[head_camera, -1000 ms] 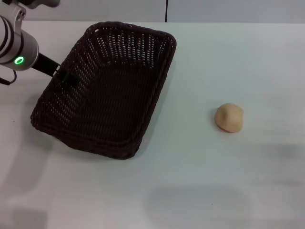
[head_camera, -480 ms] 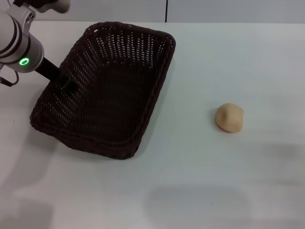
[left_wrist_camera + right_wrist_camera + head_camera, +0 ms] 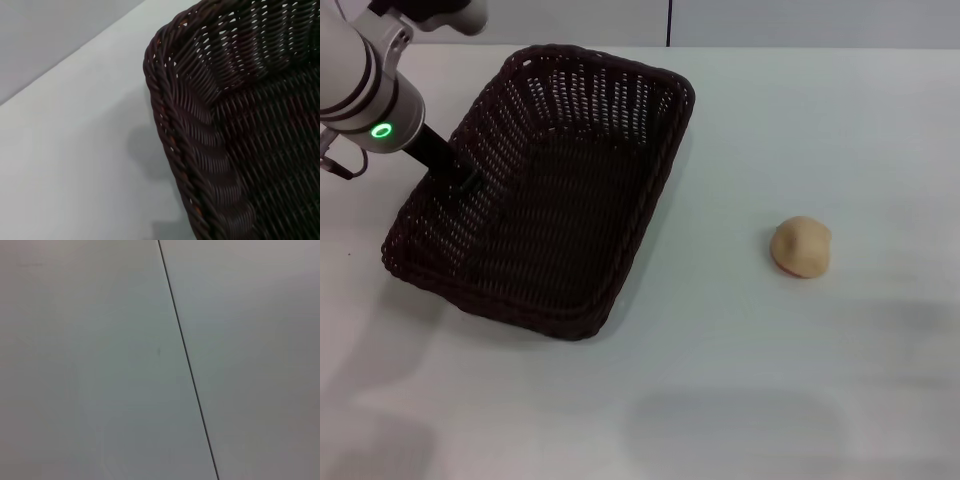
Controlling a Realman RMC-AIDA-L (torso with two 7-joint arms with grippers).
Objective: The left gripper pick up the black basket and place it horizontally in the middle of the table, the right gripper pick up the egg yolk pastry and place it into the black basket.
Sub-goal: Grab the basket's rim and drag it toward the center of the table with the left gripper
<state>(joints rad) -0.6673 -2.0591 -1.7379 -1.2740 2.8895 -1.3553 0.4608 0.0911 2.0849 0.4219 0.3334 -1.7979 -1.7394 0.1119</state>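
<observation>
1. White table (image 3: pixel 720 380), grey wall behind.
2. Black basket (image 3: pixel 550 190) sits on table's left half, angled.
3. Left gripper (image 3: pixel 470 182) at basket's left rim; jaws: cannot tell.
4. Egg yolk pastry (image 3: pixel 801 246) lies on table, well right of basket.

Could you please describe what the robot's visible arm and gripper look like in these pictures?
Only the left arm shows, in the head view. It is a silver-grey cylindrical arm with darker bands around it and a glowing green ring light on its wrist. A thin dark cable loops off its outer side. The left gripper is black and slim, narrowing from the wrist. The right arm is not in view.
</observation>
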